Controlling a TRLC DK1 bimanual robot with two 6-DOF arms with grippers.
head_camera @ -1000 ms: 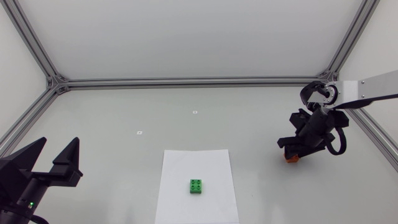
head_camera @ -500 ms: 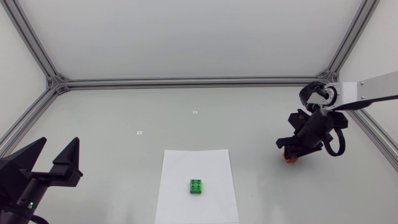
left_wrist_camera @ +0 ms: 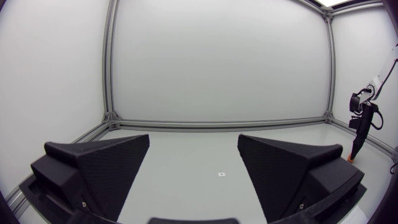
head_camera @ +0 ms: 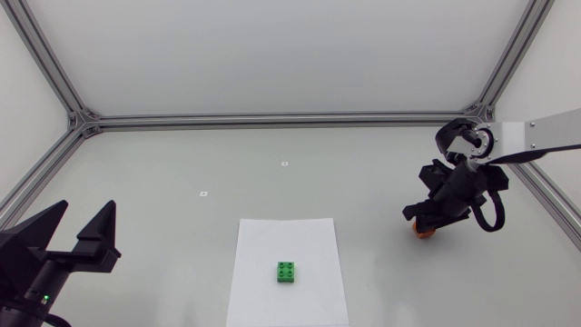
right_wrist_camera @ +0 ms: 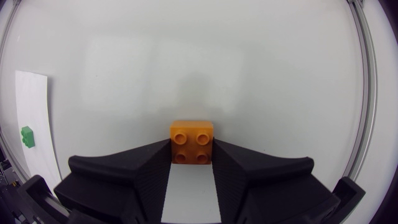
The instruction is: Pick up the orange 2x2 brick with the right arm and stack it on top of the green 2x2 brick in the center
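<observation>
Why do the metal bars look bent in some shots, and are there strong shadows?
Left wrist view: the fisheye lens bows the frame bars. Right wrist view: same bowing; only a faint soft shadow ahead of the orange brick. Head view: bars straight, light even, green brick barely shadowed.

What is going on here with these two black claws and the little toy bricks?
The robot's right claw has closed on an orange brick over at the right side of the table, with one finger pressed against each side of it. The green brick it is meant to go on sits alone on a white sheet of paper in the middle, with nothing stacked on it yet. The left claw is open and empty, well away from both bricks.
</observation>
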